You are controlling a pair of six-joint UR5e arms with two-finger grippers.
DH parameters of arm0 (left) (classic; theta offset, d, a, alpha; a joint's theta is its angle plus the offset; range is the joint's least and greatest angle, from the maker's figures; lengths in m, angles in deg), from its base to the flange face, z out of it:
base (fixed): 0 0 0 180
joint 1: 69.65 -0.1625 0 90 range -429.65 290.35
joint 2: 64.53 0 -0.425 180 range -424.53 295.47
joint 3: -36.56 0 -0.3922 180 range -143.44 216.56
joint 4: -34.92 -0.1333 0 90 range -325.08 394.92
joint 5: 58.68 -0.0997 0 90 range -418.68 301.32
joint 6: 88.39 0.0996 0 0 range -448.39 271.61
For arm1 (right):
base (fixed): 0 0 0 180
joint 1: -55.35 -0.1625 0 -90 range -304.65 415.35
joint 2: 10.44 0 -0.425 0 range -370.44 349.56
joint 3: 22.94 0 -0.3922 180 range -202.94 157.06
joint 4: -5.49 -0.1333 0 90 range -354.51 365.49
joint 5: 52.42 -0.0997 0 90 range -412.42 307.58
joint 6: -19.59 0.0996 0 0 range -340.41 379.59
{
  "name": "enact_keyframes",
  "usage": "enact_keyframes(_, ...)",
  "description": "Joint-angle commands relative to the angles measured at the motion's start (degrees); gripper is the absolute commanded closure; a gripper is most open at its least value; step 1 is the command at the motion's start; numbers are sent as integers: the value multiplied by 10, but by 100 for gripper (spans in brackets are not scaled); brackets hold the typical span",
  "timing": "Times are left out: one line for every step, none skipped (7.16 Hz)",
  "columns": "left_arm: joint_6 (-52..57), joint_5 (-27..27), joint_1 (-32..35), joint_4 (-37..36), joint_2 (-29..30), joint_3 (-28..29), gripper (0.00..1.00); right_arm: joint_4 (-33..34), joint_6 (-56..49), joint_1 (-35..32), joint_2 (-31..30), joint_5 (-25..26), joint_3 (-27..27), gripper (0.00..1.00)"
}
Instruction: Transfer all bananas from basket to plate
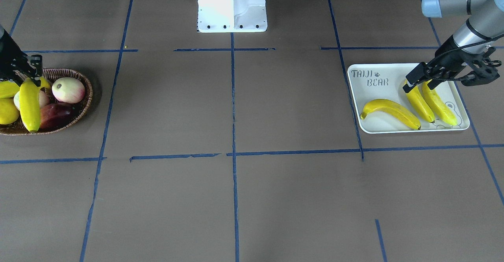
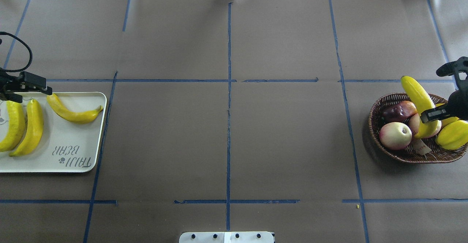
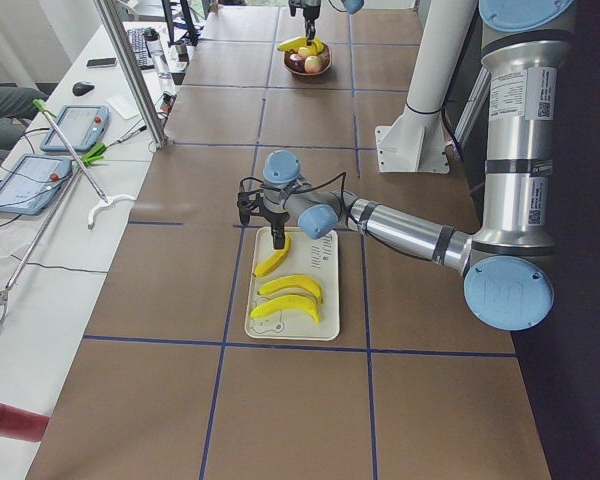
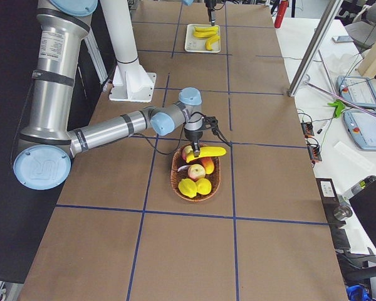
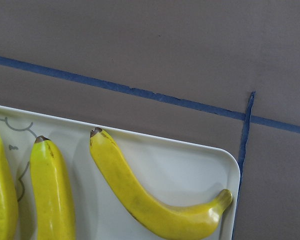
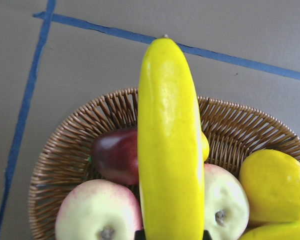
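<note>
— While the front-facing camera looks back at the robot, where do the bananas sit?

— Three lie flat on the plate [image 1: 374, 96] at that view's right. A lone banana [image 1: 391, 112] is on the half with the lettering [image 1: 369, 77], and the paired bananas [image 1: 419, 101] lie side by side by the bear drawing [image 1: 447, 125]. Above them hangs the left gripper [image 1: 447, 77], jaws spread wide, holding nothing. At the view's left, the right gripper [image 1: 29, 78] is clamped on the fourth banana [image 1: 29, 104] over the basket [image 1: 87, 100].

— And overhead?

— Sides swap: plate [image 2: 84, 133] at the left edge, basket [image 2: 374, 126] at the right. The fourth banana [image 2: 416, 93] has its far tip jutting past the basket's far rim and its near end in the grip. Under and beside it lie pale apples [image 2: 395, 135], a dark red fruit [image 2: 398, 111] and yellow-green mangoes [image 2: 453, 135].

— The side cameras?

— From the left end, the left arm [image 3: 400, 228], the near one, reaches out over the plate [image 3: 325, 310]. From the right end, the right arm [image 4: 113, 128] holds the fourth banana [image 4: 208, 152] nearly level across the top of the basket [image 4: 175, 175].

— The wrists?

— The left wrist shows a plate corner [image 5: 190, 165], the lone banana [image 5: 155, 205] whole and the paired bananas [image 5: 52, 190] cut by the frame. In the right wrist view the fourth banana [image 6: 167, 140] runs up the middle, above the apples [image 6: 97, 210] and the dark red fruit [image 6: 115, 155]. Whether it touches them I cannot tell.
</note>
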Motion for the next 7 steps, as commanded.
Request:
enact_keyframes(0, 0, -1, -1, 11, 0, 0, -6, 4, -89, -5, -140, 39, 100)
enact_keyframes(-24, 0, -1, 0, 23, -1, 0, -7, 21, -99, 15, -187, 38, 100)
enact_keyframes(-66, 0, -6, 0, 60, -1, 0, -8, 84, -99, 58, -203, 36, 100)
enact_keyframes(-106, 0, -18, 1, 92, -1, 0, -8, 184, -85, 133, -203, 31, 99)
enact_keyframes(-165, -1, -46, 35, 113, 2, 0, -9, 296, -33, 209, -197, 31, 97)
enact_keyframes(-239, -5, -75, 108, 135, 16, 0, -9, 392, 29, 279, -130, 28, 97)
enact_keyframes(-299, -7, -81, 152, 156, 25, 0, -10, 473, 98, 329, -39, 30, 97)
